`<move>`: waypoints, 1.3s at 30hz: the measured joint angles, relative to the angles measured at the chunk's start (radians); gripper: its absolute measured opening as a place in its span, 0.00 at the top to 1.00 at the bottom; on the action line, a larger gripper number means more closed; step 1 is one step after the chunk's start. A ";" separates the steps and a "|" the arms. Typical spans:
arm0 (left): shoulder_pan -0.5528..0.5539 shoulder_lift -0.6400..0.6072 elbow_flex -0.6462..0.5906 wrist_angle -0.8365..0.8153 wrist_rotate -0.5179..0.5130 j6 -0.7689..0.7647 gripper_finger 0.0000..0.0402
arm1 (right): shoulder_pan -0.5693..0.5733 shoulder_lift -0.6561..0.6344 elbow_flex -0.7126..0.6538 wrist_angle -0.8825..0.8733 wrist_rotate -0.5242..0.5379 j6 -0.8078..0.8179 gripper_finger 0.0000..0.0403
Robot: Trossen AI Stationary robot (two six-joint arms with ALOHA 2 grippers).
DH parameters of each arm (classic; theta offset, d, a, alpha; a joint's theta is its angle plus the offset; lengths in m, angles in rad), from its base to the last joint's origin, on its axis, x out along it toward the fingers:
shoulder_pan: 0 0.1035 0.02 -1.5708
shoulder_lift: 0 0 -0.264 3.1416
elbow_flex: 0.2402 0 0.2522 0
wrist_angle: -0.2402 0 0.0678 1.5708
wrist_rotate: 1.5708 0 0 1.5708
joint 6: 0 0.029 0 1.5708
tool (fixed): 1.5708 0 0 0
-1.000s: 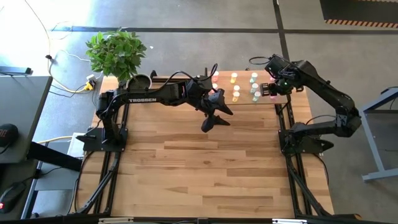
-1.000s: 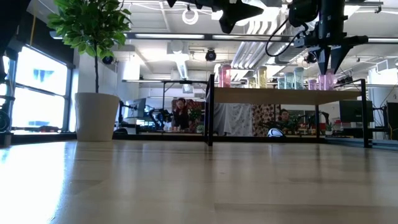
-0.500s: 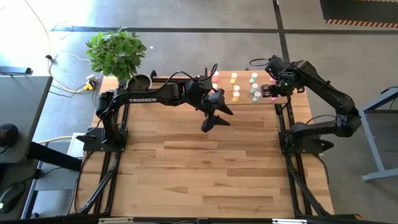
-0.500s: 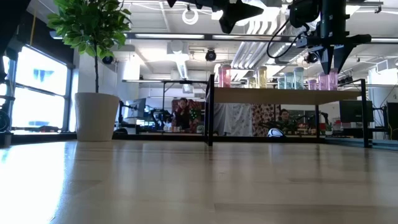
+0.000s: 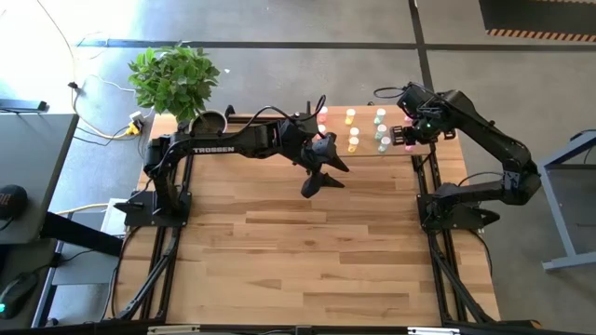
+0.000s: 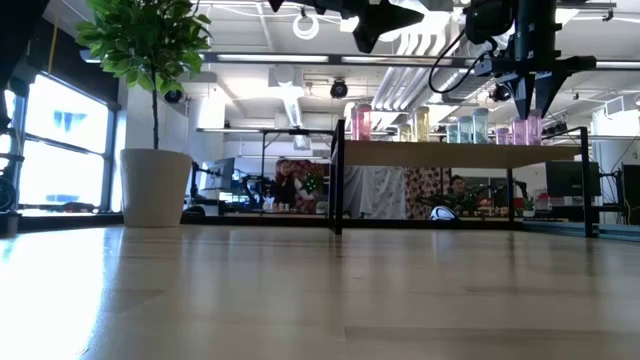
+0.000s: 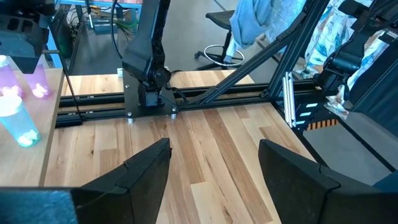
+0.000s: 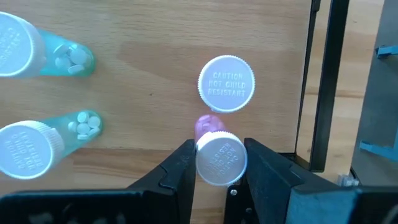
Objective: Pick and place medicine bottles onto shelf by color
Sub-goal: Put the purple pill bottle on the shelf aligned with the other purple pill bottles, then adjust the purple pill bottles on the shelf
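The shelf (image 5: 365, 123), a light-wood board on black posts, stands at the table's far right. On it stand medicine bottles in rows: pink (image 5: 322, 117), yellow (image 5: 352, 136) and pale green (image 5: 382, 130). My right gripper (image 8: 221, 163) hangs over the shelf's right end, pointing down, part open around a magenta bottle (image 6: 535, 128). Just beyond it stands another white-capped bottle (image 8: 227, 84). My left gripper (image 5: 321, 175) hovers open above the table's middle, in front of the shelf, holding nothing. My right gripper has the magenta bottle at its white cap (image 8: 221, 158) between its two fingers (image 8: 180, 171). The fingers come from above, pointing down. The bottle is upright, its base (image 6: 535, 141) level with the shelf board's top; whether it rests there I cannot tell.
A potted plant (image 5: 175, 79) in a pale pot (image 6: 155, 187) stands at the table's far left corner. Two teal bottles (image 8: 37, 146) stand on the shelf beside the magenta one. The wooden table (image 5: 307, 251) spreads toward the near edge. People sit in the room behind.
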 joint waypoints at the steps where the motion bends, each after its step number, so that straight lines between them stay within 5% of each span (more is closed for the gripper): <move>1: 0.000 0.000 0.000 0.000 0.000 0.000 0.41 | 0.000 0.000 0.000 0.000 -0.004 -0.001 0.71; 12: 0.000 0.000 0.000 0.000 0.000 0.000 0.41 | 0.000 0.000 0.000 0.000 0.012 -0.007 0.71; 26: 0.000 0.000 0.000 0.000 0.000 0.000 0.41 | 0.000 0.000 0.002 -0.002 0.028 -0.027 0.57; 39: 0.000 0.000 0.000 0.000 0.000 0.000 0.41 | 0.014 0.000 0.185 -0.049 0.024 -0.028 0.57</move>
